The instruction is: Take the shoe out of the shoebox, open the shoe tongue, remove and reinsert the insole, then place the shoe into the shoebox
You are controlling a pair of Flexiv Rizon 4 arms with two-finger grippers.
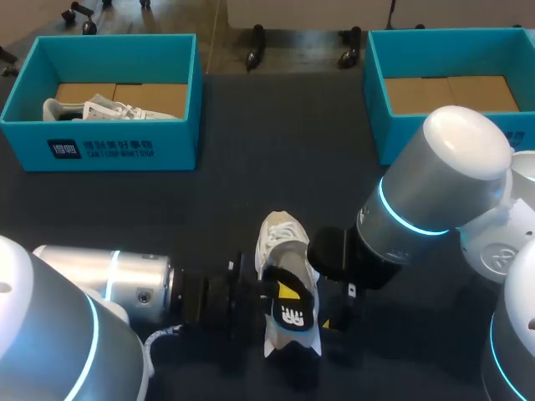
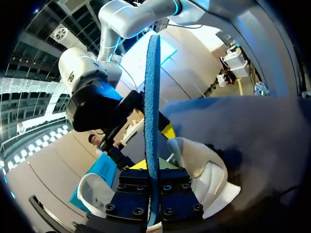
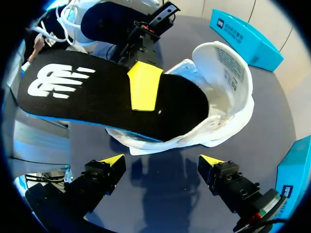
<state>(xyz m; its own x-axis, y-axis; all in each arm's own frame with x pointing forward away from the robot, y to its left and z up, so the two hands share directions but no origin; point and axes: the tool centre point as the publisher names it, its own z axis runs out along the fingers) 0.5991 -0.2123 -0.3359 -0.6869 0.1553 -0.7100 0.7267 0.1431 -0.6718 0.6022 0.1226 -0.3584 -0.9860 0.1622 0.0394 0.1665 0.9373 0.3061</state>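
Observation:
A white shoe (image 1: 282, 244) stands upright on the dark table (image 1: 276, 150), its tongue (image 3: 228, 63) folded back. A black insole (image 1: 293, 315) with a white logo and a blue underside sticks out of the shoe's opening. My left gripper (image 1: 284, 297) is shut on this insole: in the left wrist view the insole (image 2: 152, 111) stands edge-on, clamped between the black fingers (image 2: 133, 196). One of its yellow fingertips (image 3: 145, 85) lies on the insole (image 3: 97, 104) in the right wrist view. My right gripper (image 3: 160, 162) hangs open just beside the shoe (image 3: 221, 104), holding nothing.
A teal shoebox (image 1: 117, 146) at the back left holds a second white shoe (image 1: 109, 109). Another teal box (image 1: 380, 100) at the back right shows only its cardboard floor. Both arms crowd the table's near middle.

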